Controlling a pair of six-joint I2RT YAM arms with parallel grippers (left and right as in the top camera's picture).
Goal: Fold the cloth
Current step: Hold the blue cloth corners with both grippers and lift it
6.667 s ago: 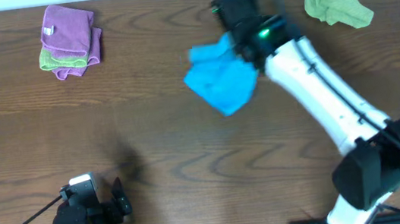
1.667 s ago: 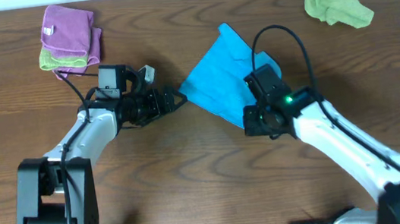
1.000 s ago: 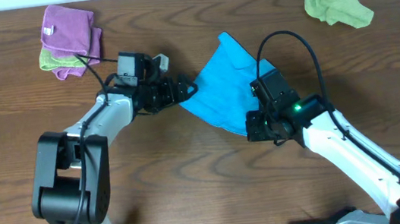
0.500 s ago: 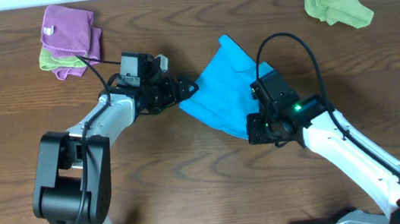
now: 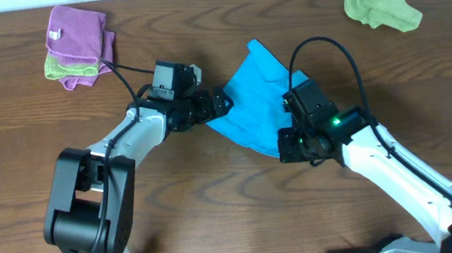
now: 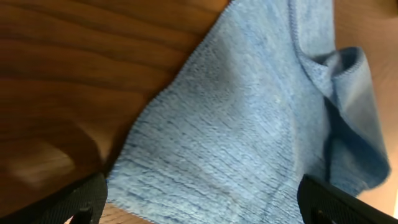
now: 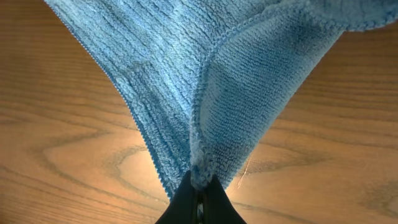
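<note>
We see the blue cloth (image 5: 250, 97) lying mostly flat on the wooden counter (image 5: 218, 205), just right of the middle of the overhead frame. It forms a rough triangle, with one point towards the top of the frame, one to the left and one at the lower right.

In the right wrist view the blue cloth (image 7: 186, 68) narrows down to a bunched corner, and one layer is folded over another on its right side. The right gripper (image 7: 199, 196) is closed on that corner, its dark fingers pressed together around the fabric. From overhead, the right gripper (image 5: 284, 147) sits at the lower right point of the cloth.

The left gripper (image 5: 220, 104) is at the cloth's left point. In the left wrist view its jaws stand wide apart: one finger (image 6: 78, 202) shows in the lower left corner and the other in the lower right. The blue cloth (image 6: 249, 124) spreads between them, with a raised fold along its right side. This gripper holds nothing.

Farther out, in the upper left of the overhead frame, a folded purple cloth (image 5: 76, 31) rests on a folded light-green cloth (image 5: 64, 71). In the upper right lies a crumpled green cloth (image 5: 379, 4), well apart from both arms.
</note>
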